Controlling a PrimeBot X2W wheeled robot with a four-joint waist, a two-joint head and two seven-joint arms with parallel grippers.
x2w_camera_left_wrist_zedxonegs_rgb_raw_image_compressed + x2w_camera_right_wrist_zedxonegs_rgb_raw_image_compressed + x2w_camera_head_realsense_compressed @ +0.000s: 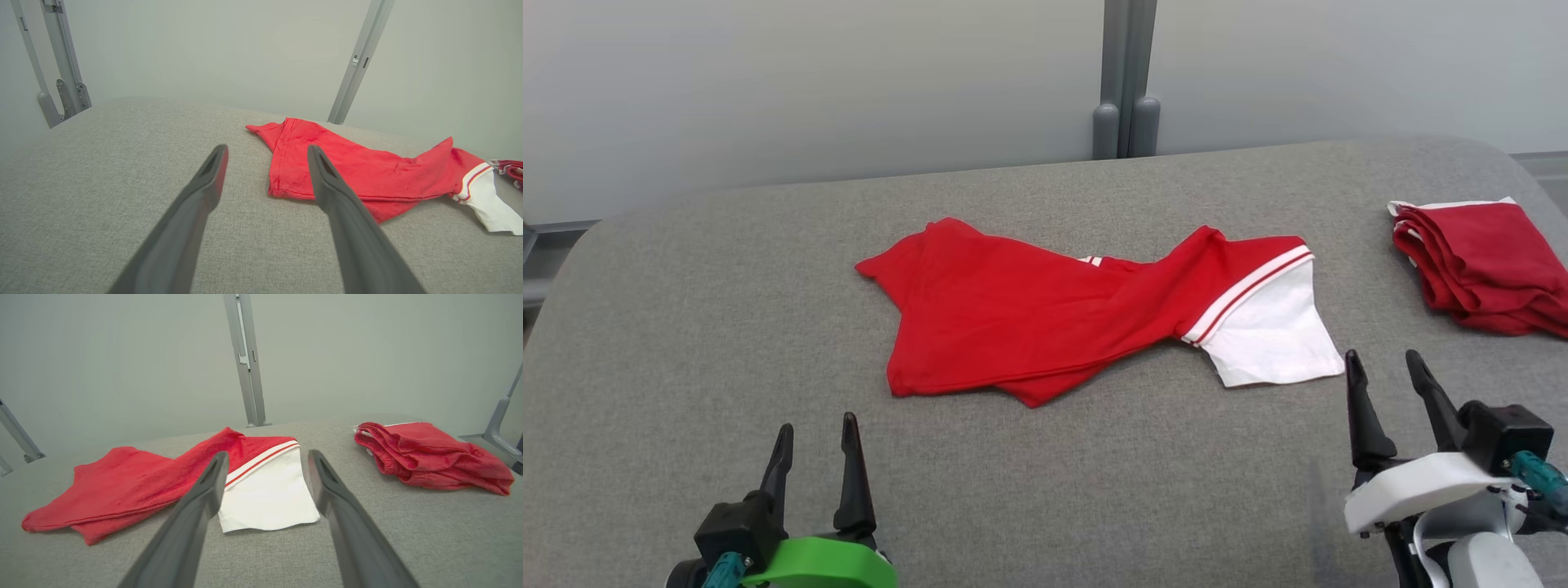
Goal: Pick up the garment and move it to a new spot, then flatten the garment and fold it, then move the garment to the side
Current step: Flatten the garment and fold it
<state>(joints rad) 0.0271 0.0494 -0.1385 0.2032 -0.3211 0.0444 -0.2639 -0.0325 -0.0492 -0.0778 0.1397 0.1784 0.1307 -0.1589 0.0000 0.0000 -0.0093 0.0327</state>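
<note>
Red garment (1021, 314) rumpled on table (686, 327); both grippers empty, fingers apart

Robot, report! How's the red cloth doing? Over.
Left gripper open, empty. Right gripper open, empty. Garment lies rumpled, untouched. Red pile at right, not blocking.

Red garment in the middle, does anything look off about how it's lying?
Yes. The red garment lies askew and twisted on the grey surface, folded over itself through the middle, its white end sticking out toward the right gripper. The red pile at the far right looks tidier.
</note>
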